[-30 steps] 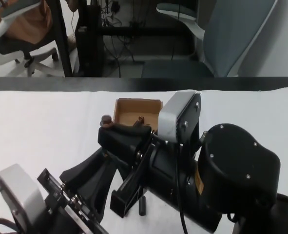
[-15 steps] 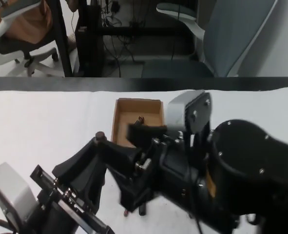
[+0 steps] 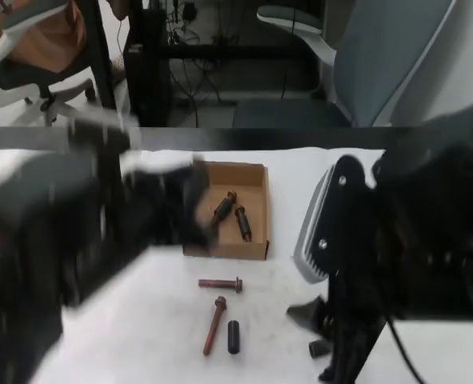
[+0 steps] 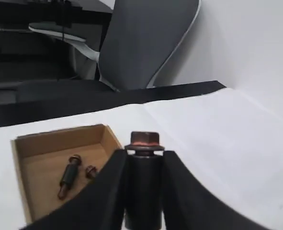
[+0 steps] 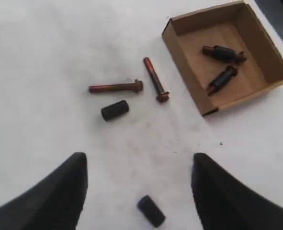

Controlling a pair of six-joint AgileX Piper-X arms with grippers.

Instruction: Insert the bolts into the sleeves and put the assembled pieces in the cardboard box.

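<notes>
My left gripper (image 4: 143, 158) is shut on an assembled piece (image 4: 142, 187), a black sleeve with a copper bolt head on top, held upright above the bench beside the cardboard box (image 4: 21, 143). Two assembled pieces (image 5: 223, 52) (image 5: 222, 79) lie inside the box (image 5: 203, 38). My right gripper (image 5: 139, 158) hangs open over the white bench. Below it lie two loose bolts (image 5: 115, 87) (image 5: 154, 79) and two black sleeves (image 5: 115, 110) (image 5: 151, 211). In the high view the left arm (image 3: 76, 216) is a blur just left of the box (image 3: 256, 172).
The right arm (image 3: 396, 240) stands at the right of the bench, close to one sleeve (image 3: 319, 348). The loose bolts (image 3: 220, 284) (image 3: 214, 325) and a sleeve (image 3: 234, 336) lie in front of the box. Office chairs and desk legs stand beyond the bench's far edge.
Both arms have parted from the middle: the left swung away to the left with the assembled piece, the right drew back to the right. The box and loose parts are now uncovered.
</notes>
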